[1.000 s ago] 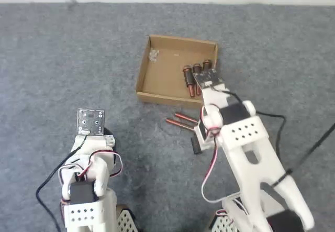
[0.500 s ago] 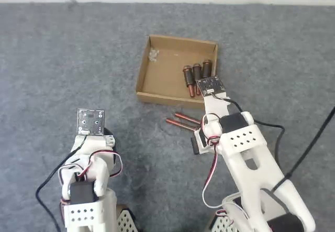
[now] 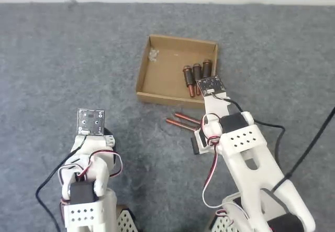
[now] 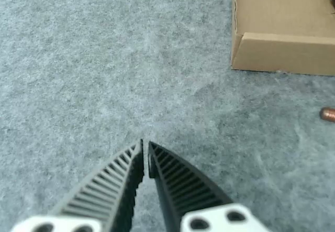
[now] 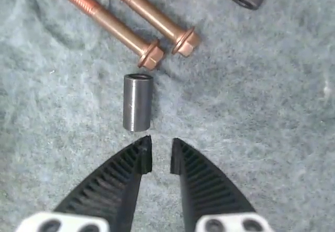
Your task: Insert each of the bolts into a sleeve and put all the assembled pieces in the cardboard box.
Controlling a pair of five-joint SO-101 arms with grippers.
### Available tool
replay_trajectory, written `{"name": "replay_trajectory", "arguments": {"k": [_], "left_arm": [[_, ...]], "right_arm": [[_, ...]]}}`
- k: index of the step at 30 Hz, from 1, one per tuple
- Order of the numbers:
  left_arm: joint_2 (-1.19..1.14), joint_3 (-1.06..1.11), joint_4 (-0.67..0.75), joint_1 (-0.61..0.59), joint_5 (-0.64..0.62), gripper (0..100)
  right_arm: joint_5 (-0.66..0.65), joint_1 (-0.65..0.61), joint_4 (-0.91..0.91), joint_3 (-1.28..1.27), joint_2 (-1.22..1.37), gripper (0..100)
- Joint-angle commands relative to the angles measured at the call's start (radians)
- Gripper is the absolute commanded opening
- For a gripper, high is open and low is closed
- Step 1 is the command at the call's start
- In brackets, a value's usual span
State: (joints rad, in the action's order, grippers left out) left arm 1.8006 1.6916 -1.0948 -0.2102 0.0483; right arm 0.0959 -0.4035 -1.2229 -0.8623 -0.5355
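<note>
loose sleeve [image 5: 138, 102] just beyond the right fingers [image 5: 132, 168] (slightly parted, not touching)

Lowered the white right arm [image 3: 241, 135] a little beside the open brown cardboard box [image 3: 167, 97]. Brought its dark wrist circuit board [image 3: 212, 85] down by the box's near right corner. Finished that lowering by half a second ago.
</note>
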Motion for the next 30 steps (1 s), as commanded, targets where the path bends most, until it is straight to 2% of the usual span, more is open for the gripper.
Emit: {"name": "replay_trajectory", "arguments": {"k": [1, 10, 17, 21, 24, 30], "left_arm": [[0.021, -0.007, 0.018, -0.002, 0.003, 1], [0.021, -0.007, 0.017, -0.002, 0.003, 1], [0.021, -0.007, 0.017, -0.003, 0.003, 1], [0.021, -0.007, 0.017, -0.002, 0.003, 1], [0.021, -0.007, 0.017, 0.000, 0.003, 1], [0.021, -0.007, 0.017, 0.000, 0.003, 1]], "right_arm": [[0.012, 0.005, -0.007, 0.003, -0.035, 5.8], [0.011, 0.004, 0.028, 0.008, -0.035, 6.4], [0.011, -0.005, 0.025, 0.006, -0.035, 11.3], [0.026, -0.047, 0.033, 0.003, -0.035, 11.3], [0.069, -0.064, 0.091, -0.006, -0.033, 11.3], [0.069, -0.065, 0.272, -0.115, -0.033, 11.4]]}}
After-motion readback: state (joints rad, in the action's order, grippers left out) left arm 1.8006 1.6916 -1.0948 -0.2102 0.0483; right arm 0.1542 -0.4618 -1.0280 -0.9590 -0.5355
